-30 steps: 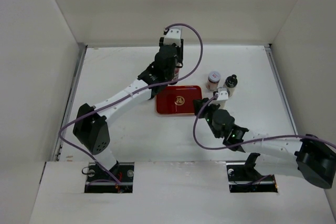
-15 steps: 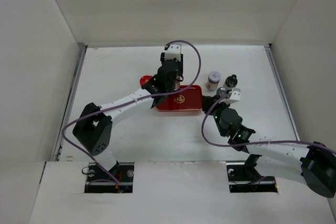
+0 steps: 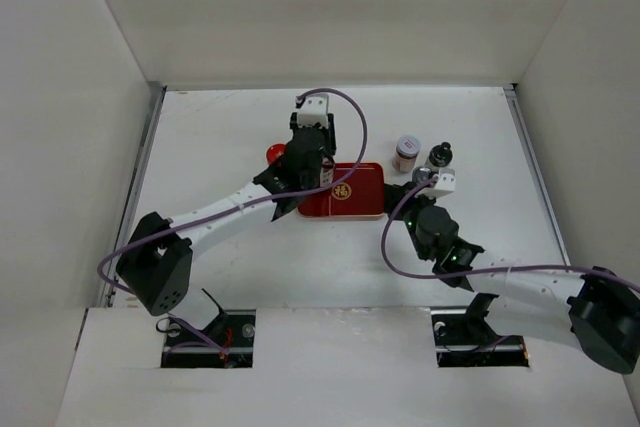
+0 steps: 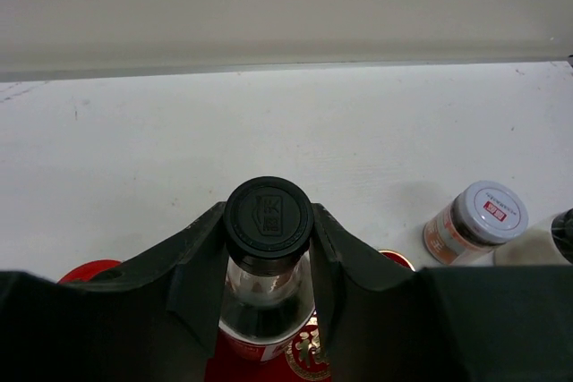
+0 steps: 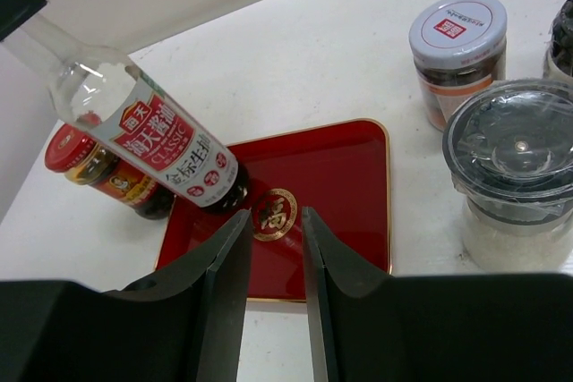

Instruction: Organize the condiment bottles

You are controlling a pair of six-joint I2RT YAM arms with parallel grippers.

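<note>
The tall bottle (image 5: 152,136) has shifted over the tray (image 5: 349,176) and is upright, with the left claw (image 4: 268,252) clamped under its cap. If released tilted, it may topple onto the red-capped jar (image 5: 89,163) beside it. The right claw (image 5: 271,221), slightly apart, is empty.

A flat red rectangular tray (image 3: 366,199) lies near the middle of the white table (image 3: 215,132), with a thin gold edge and a round gold emblem (image 5: 271,212) at its centre (characters unreadable). Plain white walls (image 3: 330,17) enclose the table at 9, 12 and 3 o'clock.
</note>
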